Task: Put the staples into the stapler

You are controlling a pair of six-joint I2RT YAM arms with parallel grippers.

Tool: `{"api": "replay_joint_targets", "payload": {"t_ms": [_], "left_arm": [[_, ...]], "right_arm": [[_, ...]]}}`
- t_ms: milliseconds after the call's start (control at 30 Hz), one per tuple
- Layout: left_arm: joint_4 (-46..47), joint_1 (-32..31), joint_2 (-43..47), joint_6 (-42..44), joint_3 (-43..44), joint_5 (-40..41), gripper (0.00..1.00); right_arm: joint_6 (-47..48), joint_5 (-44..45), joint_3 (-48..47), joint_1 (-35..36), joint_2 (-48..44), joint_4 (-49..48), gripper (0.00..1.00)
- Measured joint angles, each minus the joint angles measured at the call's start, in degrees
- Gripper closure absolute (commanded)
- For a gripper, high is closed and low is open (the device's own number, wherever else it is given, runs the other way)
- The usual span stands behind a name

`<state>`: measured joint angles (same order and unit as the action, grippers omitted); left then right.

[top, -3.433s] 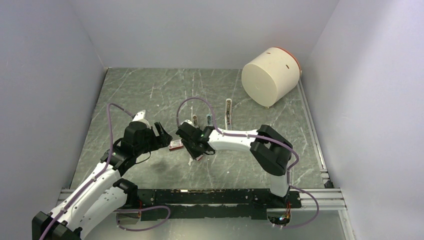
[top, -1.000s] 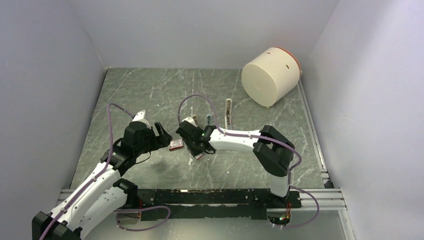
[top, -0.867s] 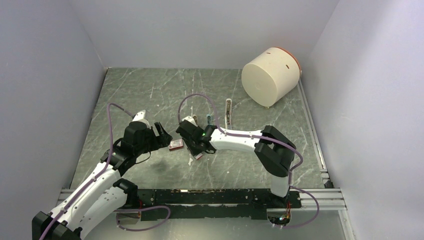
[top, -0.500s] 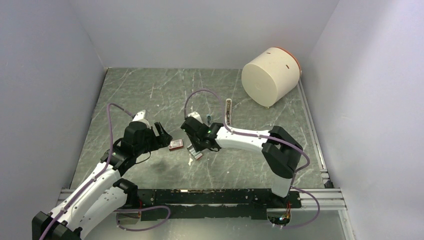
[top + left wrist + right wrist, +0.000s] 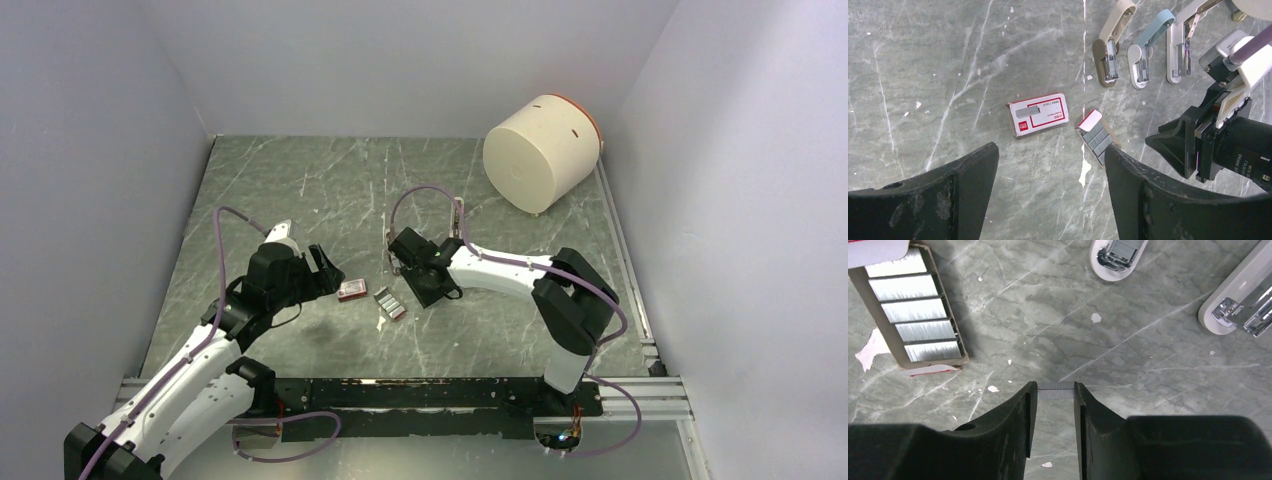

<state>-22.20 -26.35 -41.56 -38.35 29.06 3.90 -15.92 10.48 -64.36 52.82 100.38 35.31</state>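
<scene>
Grey marble table (image 5: pixel 300 190), white walls: from the top you see the staples (image 5: pixel 389 304) at centre. In your left wrist view, the left gripper (image 5: pixel 1050 155) has its jaws wide apart, framing a red box (image 5: pixel 1039 114), with three staplers (image 5: pixel 1146 50) at upper right. In your right wrist view, the right gripper (image 5: pixel 1055 390) clamps a staple strip (image 5: pixel 1055 391), and the staples lie at upper left.

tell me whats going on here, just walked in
The right gripper pinches a short strip of staples between its fingertips, over the table between the open tray of staples and three open staplers lying side by side. The strip is not yet at any stapler. The left gripper hangs open above the little red box, holding nothing.
</scene>
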Motion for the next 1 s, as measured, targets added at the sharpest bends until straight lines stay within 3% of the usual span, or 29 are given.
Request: {"api": "replay_joint_targets", "payload": {"t_ms": [300,567,1000], "left_arm": [[-0.1,0.0,0.0,0.0,0.0,0.0,0.18],[-0.2,0.0,0.2,0.1,0.0,0.0,0.18],[-0.2,0.0,0.2,0.1,0.0,0.0,0.18]], "right_arm": [[3.1,-1.3,-0.2,-0.1,1.6,0.2,0.62],[2.6,-1.0,-0.9,-0.1,2.2,0.2,0.51],[-8.8,6.6,-1.3,-0.1,2.3,-0.3,0.52]]}}
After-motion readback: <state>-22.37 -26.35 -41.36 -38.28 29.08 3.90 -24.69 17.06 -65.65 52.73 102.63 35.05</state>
